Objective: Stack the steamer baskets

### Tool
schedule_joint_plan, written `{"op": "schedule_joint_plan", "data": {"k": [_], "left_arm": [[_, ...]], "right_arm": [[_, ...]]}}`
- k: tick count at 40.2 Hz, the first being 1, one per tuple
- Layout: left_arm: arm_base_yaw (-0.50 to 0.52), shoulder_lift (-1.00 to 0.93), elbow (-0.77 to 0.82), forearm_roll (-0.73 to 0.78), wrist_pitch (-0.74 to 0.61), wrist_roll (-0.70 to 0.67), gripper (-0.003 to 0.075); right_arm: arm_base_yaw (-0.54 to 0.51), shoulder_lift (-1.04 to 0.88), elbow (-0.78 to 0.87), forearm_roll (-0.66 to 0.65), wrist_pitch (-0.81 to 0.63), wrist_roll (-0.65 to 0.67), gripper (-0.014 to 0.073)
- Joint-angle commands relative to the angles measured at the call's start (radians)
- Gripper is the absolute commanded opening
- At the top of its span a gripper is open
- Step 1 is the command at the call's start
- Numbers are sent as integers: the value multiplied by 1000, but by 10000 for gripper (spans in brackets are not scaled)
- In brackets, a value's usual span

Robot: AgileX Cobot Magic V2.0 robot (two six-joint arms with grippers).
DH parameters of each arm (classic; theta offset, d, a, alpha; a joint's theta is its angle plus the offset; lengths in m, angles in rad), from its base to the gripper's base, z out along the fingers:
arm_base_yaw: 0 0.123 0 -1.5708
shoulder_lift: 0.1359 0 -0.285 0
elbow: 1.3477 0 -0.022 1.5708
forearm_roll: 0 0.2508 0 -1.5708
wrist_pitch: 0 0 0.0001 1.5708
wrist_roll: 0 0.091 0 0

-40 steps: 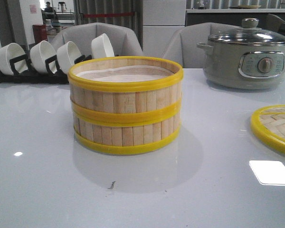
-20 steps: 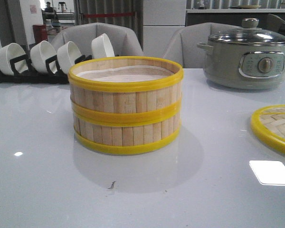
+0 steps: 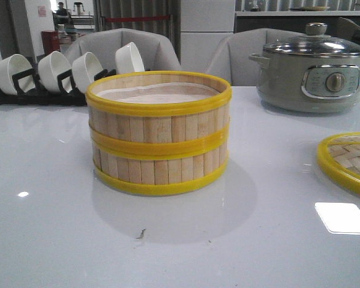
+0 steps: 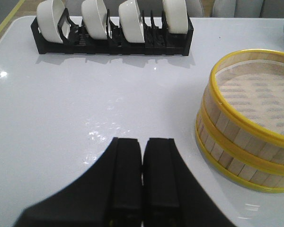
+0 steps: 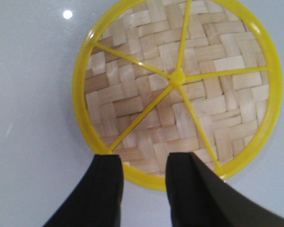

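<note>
A: While two steamer baskets (image 3: 159,132) sit stacked one on the other at the middle of the white tabletop (image 3: 60,228), what of the arms?

B: Neither arm shows in the front view. In the left wrist view the left end effector (image 4: 142,156) is clenched, its black fingers (image 4: 127,175) pressed together on nothing, hovering over bare tabletop beside the stack.

A: And the right?

B: The right end effector (image 5: 143,163) is released, its fingers (image 5: 106,189) parted with a gap between, hanging above the near rim of the woven-bamboo lid (image 5: 177,85). They do not touch the rim.

A: Where does the lid lie?

B: Flat on the tabletop at the right edge of the front view, well apart from the stack, yellow spokes meeting at its hub.

A: Any writing or brand?

B: None readable. The grey-green electric pot (image 3: 312,69) behind carries a dial panel, its markings too small to make out. A black rack of white bowls (image 3: 60,72) stands at the far left; a white liner shows inside the upper basket
</note>
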Motion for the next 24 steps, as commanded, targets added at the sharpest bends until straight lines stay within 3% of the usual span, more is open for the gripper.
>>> {"op": "schedule_joint_plan", "data": {"k": [1,24], "left_arm": [[1,-6,-30,-10,-84,-7,90],[1,-6,-30,-10,-84,-7,90]], "right_arm": [[-29,29,-81,-7,-16,-7,395],[-91,224,-168,-8,-69,-8,395]]}}
